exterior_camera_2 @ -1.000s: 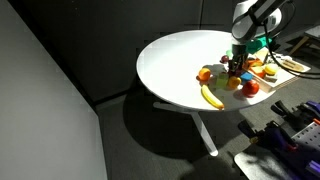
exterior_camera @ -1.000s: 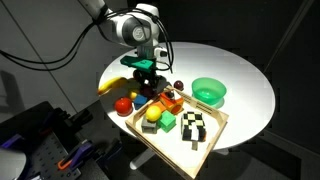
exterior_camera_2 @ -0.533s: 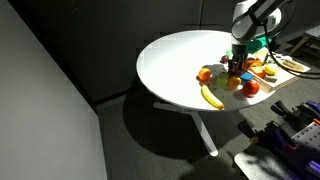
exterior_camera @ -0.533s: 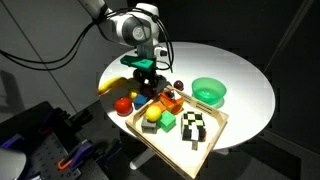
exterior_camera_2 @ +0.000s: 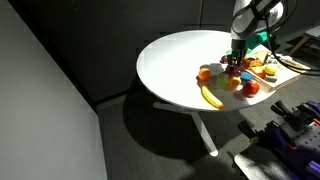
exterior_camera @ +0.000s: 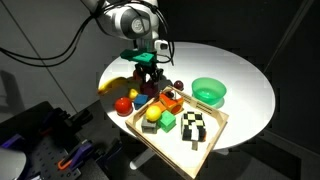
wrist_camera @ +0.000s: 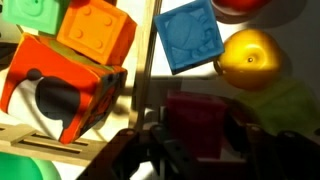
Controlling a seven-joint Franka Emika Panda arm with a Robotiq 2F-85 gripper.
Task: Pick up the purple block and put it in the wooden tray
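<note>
A round white desk (exterior_camera: 245, 85) stands before dark walls. The pincer (exterior_camera: 149, 78) is clenched on the purple block (wrist_camera: 200, 118), holding it just beside the wooden tray (exterior_camera: 176, 137), near a blue cube (wrist_camera: 188, 38) and an orange cube (wrist_camera: 95, 28).

Plainly a robotics lab, judging by the round white pedestal table (exterior_camera_2: 170, 60) staged against a black fabric backdrop (exterior_camera: 250, 20), a loose black cable (exterior_camera: 60, 52) strung overhead, and dark machine hardware (exterior_camera: 45, 140) crowding the floor alongside.
</note>
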